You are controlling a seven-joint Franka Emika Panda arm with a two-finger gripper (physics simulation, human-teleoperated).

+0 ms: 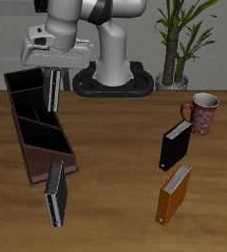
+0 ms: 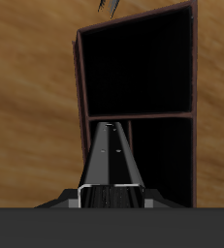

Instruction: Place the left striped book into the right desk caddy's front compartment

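Wooden tabletop, grain running under everything, with a potted plant (image 1: 179, 39) and the arm's base at the back. My gripper (image 1: 52, 71) sits above the back end of the right desk caddy (image 1: 27, 148), and the jaws are clamped on the top edge of the left striped book (image 1: 52, 91), which hangs upright below them. In the wrist view the book (image 2: 112, 160) runs straight out from between the fingers, its edge over a divider with black compartments (image 2: 138, 68) on either side.

I judge it a stiff, light hardback: it won't flex, but the cover looks smooth, so a narrow pinch could let it swing or slip. Holding it mid-edge, as now, seems right.

Outward from the jaws, toward the table's front edge, the caddy's compartments stretch away, and beyond its end lies the twin striped book (image 1: 55, 193). Well apart across the table stand a black book (image 1: 174, 146), an orange book (image 1: 172, 195) and a mug (image 1: 202, 110).
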